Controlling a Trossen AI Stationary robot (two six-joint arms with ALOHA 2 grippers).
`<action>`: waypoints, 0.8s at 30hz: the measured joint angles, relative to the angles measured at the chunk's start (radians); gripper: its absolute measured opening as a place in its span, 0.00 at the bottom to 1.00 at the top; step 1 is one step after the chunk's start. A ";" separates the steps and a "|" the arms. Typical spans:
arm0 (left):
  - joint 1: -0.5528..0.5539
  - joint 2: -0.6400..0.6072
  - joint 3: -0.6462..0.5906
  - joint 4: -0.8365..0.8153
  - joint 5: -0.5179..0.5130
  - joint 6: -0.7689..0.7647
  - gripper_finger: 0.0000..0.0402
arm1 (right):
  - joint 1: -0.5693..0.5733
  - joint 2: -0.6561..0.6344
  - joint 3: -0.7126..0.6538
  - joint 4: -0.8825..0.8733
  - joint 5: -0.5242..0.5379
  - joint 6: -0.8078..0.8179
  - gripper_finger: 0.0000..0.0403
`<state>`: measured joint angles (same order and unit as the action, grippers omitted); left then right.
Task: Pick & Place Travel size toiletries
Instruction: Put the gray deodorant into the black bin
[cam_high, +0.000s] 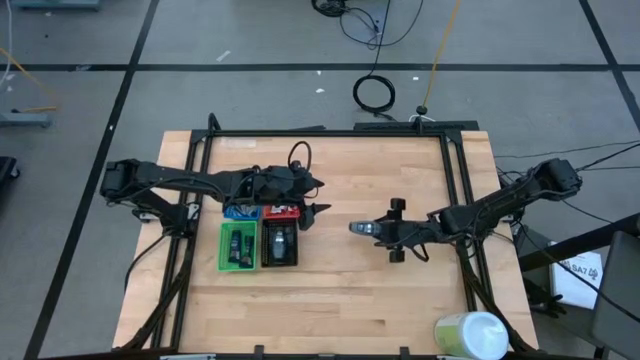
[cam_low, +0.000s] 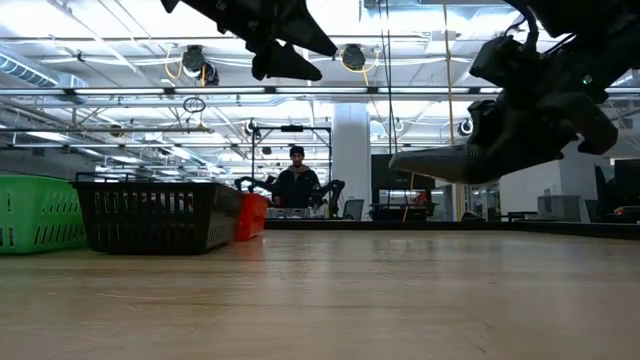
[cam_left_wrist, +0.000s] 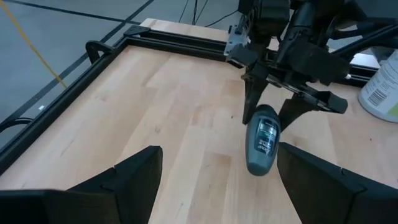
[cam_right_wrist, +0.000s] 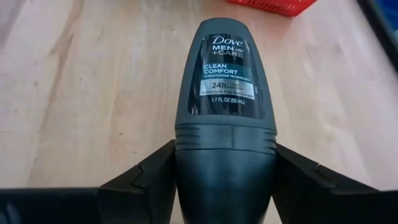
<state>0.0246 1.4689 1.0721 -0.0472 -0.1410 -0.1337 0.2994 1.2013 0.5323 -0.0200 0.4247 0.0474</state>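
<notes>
**Deodorant in the claw, carried above the bench**

Nearest the right wrist camera, the right claw (cam_right_wrist: 225, 171) is clamped on a dark grey roll-on deodorant (cam_right_wrist: 226, 93), fingers pressed against the cap end so the labelled body points forward. The high view puts that claw (cam_high: 375, 229) mid-bench with the deodorant (cam_high: 360, 228) aimed toward the trays, and the low view shows it well clear of the wood. This looks like the carry step, pick done and place pending.

Farther on, the left claw (cam_high: 318, 210) hangs with fingers spread wide and empty, just beside the black tray (cam_high: 262, 245). Beyond sit the green tray (cam_high: 222, 247), with dark packs in both, then the red tray (cam_high: 281, 212) and blue tray (cam_high: 238, 212).

The next move probably calls for bringing the deodorant to the open left claw, which closes on it in a hand-over.

A pale green-white cylinder (cam_high: 470, 335) stands at the bench's near edge.
</notes>
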 joint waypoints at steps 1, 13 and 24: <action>0.000 0.000 0.000 -0.001 0.000 0.000 0.77 | 0.000 -0.001 0.000 0.001 0.006 -0.008 0.50; 0.000 0.000 0.000 -0.001 -0.026 -0.069 0.77 | 0.000 -0.001 0.000 0.051 0.260 -0.165 0.50; 0.000 0.000 0.000 0.030 -0.078 -0.291 0.77 | 0.000 -0.001 0.000 0.411 0.442 -0.544 0.50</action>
<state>0.0250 1.4685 1.0721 -0.0177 -0.2194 -0.4251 0.2996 1.2003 0.5323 0.3909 0.8668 -0.4963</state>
